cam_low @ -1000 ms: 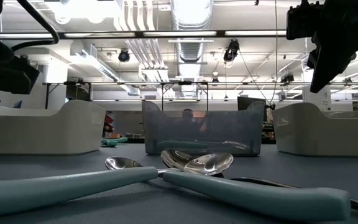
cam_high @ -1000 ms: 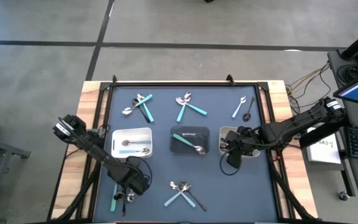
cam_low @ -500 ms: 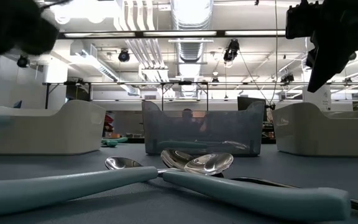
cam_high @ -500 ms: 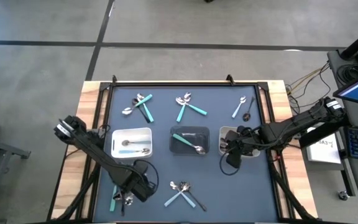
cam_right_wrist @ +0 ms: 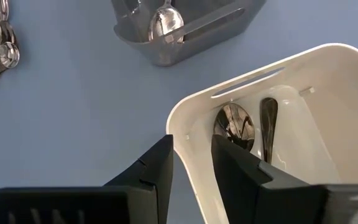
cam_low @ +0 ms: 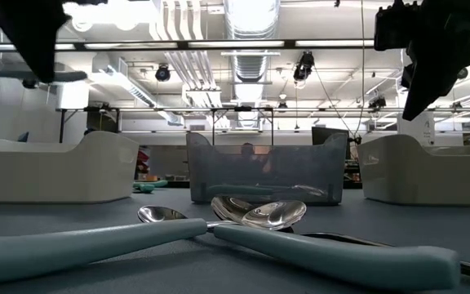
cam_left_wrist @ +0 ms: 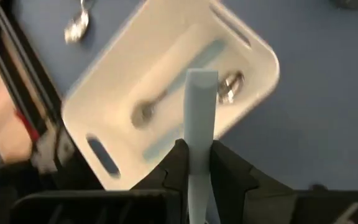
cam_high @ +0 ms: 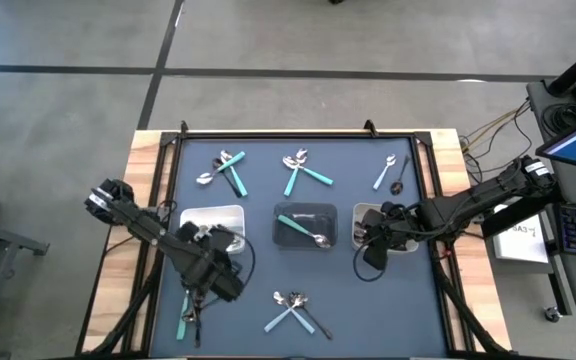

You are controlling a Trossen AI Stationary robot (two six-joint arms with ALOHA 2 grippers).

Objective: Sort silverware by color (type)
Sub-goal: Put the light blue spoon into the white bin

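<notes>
On the dark blue desk three trays sit in a row: the white rectangular tray on the left, the grey translucent tray in the middle, the second white tray on the right. The left end effector hangs just in front of the left tray, closed on a teal-handled utensil. The right end effector sits over the right tray, with dark spoons inside. Clusters of silverware lie behind the trays, and a crossed teal-handled pair lies in front.

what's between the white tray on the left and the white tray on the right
The grey tray, holding a teal-handled spoon, seen in the high view.
</notes>
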